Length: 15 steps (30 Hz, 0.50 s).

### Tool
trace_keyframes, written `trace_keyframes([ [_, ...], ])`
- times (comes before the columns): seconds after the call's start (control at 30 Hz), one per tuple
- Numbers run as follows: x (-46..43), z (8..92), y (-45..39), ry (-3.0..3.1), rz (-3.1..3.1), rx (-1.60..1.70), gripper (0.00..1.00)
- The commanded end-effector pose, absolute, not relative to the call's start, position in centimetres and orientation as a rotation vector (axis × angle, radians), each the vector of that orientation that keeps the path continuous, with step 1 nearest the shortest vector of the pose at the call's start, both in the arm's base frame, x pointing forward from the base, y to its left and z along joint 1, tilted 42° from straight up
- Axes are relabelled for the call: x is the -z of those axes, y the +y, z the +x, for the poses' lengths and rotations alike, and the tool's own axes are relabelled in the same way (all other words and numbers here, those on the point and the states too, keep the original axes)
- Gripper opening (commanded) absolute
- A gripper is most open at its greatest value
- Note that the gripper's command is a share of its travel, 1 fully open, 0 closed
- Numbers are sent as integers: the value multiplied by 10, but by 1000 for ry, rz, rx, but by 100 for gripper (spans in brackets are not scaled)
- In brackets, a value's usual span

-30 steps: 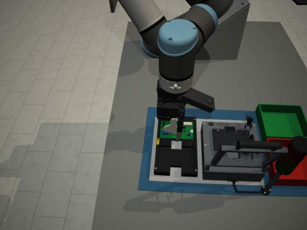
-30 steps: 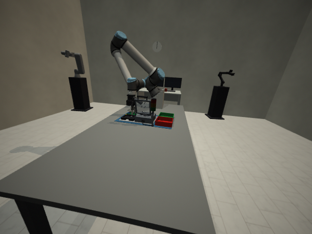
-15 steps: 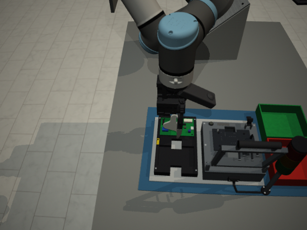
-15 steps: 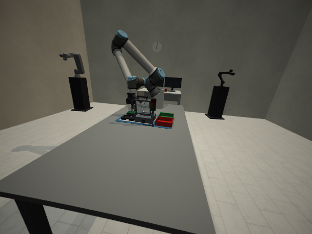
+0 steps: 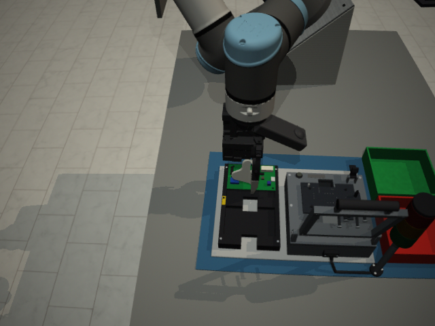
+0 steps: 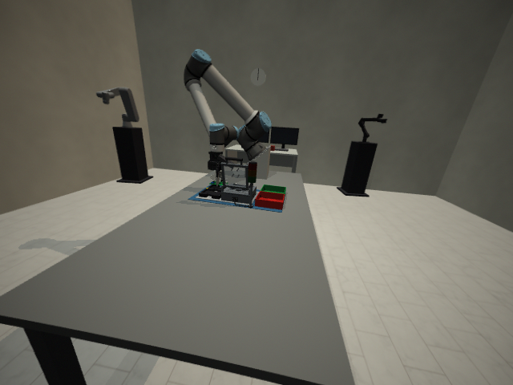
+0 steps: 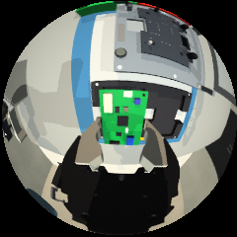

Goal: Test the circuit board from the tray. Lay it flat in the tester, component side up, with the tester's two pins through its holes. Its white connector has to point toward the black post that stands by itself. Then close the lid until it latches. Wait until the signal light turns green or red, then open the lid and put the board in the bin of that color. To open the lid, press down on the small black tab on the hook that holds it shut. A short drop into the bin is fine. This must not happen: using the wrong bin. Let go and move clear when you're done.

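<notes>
Gripper (image 5: 252, 177) (image 6: 217, 182) (image 7: 122, 118) clamped on PCB (image 5: 270, 178) (image 6: 215, 183) (image 7: 111, 118) by opp. edges, comps up, held just above tray (image 5: 245, 224) (image 6: 205, 193) (image 7: 168, 101), prob. so pin holes stay free for tester (image 5: 293, 214) (image 6: 238, 196) (image 7: 109, 64) alongside, its lid (image 5: 361, 212) (image 6: 235, 164) up for loading.

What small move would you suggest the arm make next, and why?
I'd probably raise the gripper straight up slightly: it grips the circuit board by opposite edges, low over the tray, and the tester beside it stands open.
</notes>
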<state>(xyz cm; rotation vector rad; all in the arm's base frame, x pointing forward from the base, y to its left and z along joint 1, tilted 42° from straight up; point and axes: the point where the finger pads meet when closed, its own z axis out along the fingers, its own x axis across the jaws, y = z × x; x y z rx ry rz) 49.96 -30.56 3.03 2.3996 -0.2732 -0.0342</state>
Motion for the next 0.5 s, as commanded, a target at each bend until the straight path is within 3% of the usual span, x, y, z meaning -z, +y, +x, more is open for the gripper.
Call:
trace_keyframes([
  [0.0,-46,505,-294,-273,2397,28,39],
  [0.47,-80,509,-265,-273,2397,28,39],
])
